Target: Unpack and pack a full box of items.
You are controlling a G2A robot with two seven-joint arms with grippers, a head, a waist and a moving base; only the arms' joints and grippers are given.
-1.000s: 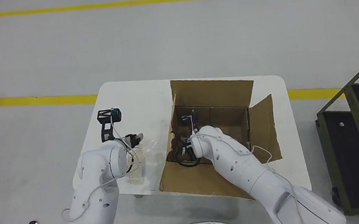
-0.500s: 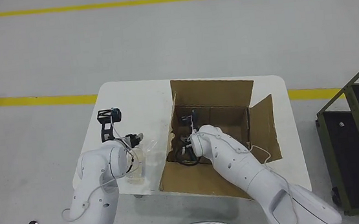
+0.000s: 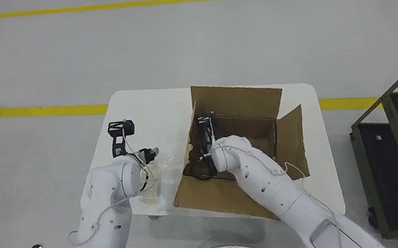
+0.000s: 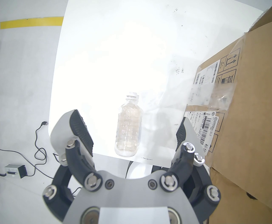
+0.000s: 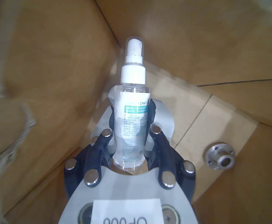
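- Grip first: our right claw [image 5: 131, 106] was closed on the spray bottle [image 5: 133, 74], its fingers clamped either side of the labelled body, down inside the cardboard box [image 5: 53, 63].
- The bottle's long axis ran straight out ahead of the claw and in line with it. The base sat back near the palm, and the white capped nozzle was farthest from the wrist.
- Just ahead of the nozzle was an inner corner of the box, near but not touching. We judged that any lift out would have to draw the bottle back from that corner rather than push it forward.
- A metal flange [image 5: 220, 159] lay on the box floor to one side of the claw, apart from the bottle.
- Our left claw [image 4: 130, 122] was open and empty above the worktop [image 4: 106, 53], outside the box. A clear plastic bottle [image 4: 128, 137] lay directly ahead of it, between the spread fingers and untouched.
- We judged the right arm the one to finish this unpacking move, since it held the item.
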